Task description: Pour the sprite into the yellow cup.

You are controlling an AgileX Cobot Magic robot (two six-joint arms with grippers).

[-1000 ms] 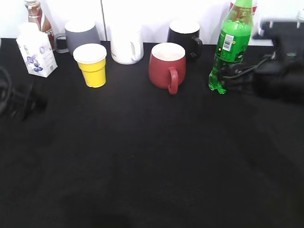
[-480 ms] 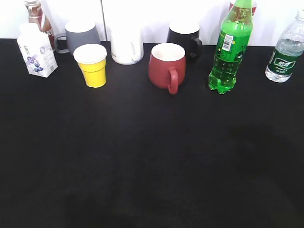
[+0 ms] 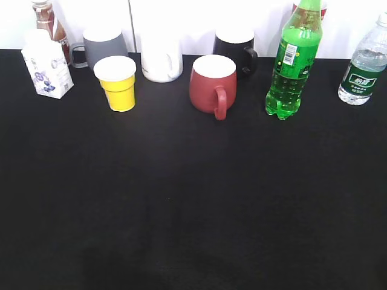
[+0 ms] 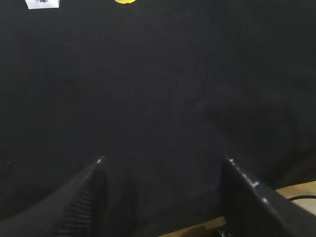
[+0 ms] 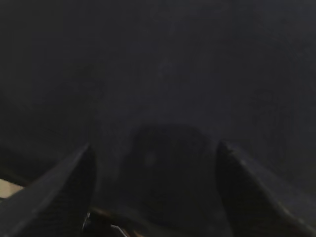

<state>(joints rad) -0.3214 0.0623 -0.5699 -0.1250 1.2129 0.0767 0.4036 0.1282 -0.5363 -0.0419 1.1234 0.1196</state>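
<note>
Both arms gone; green sprite (image 3: pixel 292 65) stands upright, capped, part-full.

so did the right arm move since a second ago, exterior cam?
Yes. It was beside the sprite, hiding the water bottle; now it has left the exterior view, and that bottle shows. The sprite stands right of the red mug, unmoved.

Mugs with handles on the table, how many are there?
4: grey mug back left, black mug behind the red mug at centre. The white mug's handle is visible too.
</note>
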